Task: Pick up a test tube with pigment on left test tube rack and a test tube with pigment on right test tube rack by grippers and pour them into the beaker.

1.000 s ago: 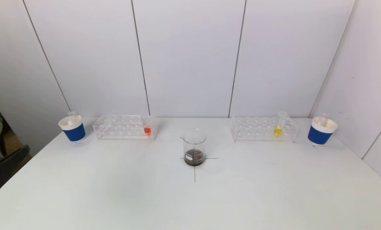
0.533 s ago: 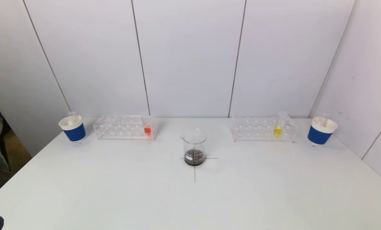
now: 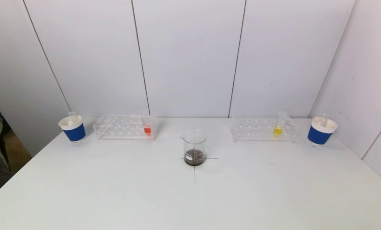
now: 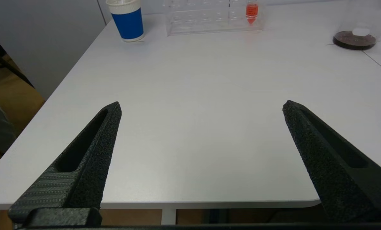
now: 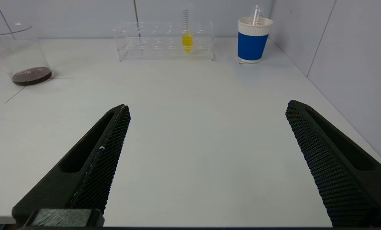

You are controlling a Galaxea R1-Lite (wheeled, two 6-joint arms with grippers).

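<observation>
A tube with orange-red pigment (image 3: 147,129) stands at the right end of the clear left rack (image 3: 120,127); it also shows in the left wrist view (image 4: 251,10). A tube with yellow pigment (image 3: 278,129) stands in the clear right rack (image 3: 257,129), and shows in the right wrist view (image 5: 187,40). The glass beaker (image 3: 194,147) holds dark liquid at the table's centre cross. Neither gripper shows in the head view. My left gripper (image 4: 201,107) is open and empty over the table's near edge. My right gripper (image 5: 208,107) is open and empty, far from the racks.
A blue paper cup (image 3: 73,128) stands left of the left rack. Another blue cup (image 3: 321,131) with an empty tube stands right of the right rack. White walls close the back and right. The table's left edge (image 4: 50,95) drops off.
A dark object at the far left edge of the head view went out of sight, and a dark tip at the bottom left corner showed half a second ago and is gone.
</observation>
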